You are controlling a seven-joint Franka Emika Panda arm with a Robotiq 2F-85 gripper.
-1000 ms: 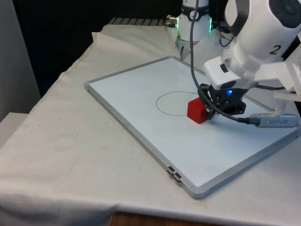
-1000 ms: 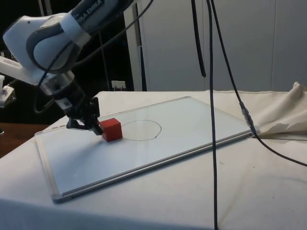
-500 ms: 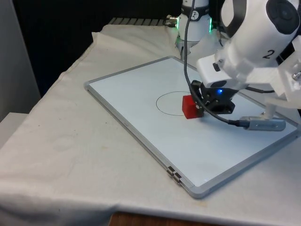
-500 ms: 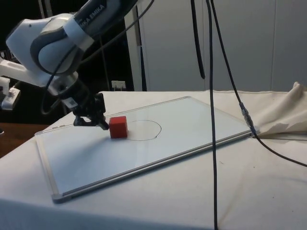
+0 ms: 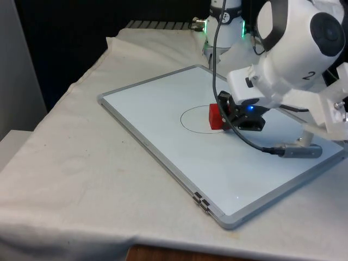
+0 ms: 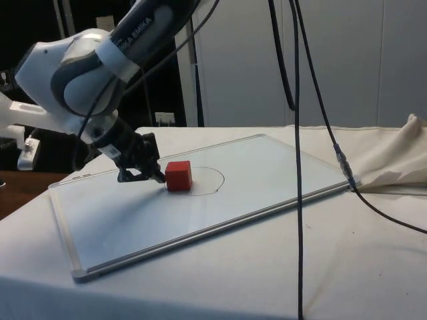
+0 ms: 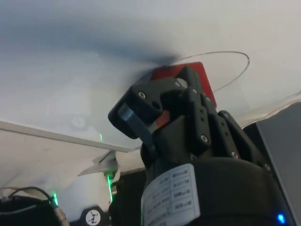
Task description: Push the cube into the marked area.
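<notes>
The red cube (image 5: 216, 117) sits on the whiteboard (image 5: 152, 98), straddling the drawn circle (image 5: 191, 118) at the edge on the front view's right; in the side view the cube (image 6: 179, 176) overlaps the line of the circle (image 6: 212, 179) at its near-arm side, so it is judged partly in, not fully inside the marked area. The whiteboard lies flat on the white tablecloth (image 5: 65, 163). The gripper (image 5: 228, 115) is set low, just above the board, directly behind the cube on the side away from the circle's centre, a placement suited to shoving rather than lifting. In the wrist view the fingers (image 7: 155, 101) appear drawn together, gripping nothing, their tips touching the cube's (image 7: 200, 77) rear face as a blunt pusher.
</notes>
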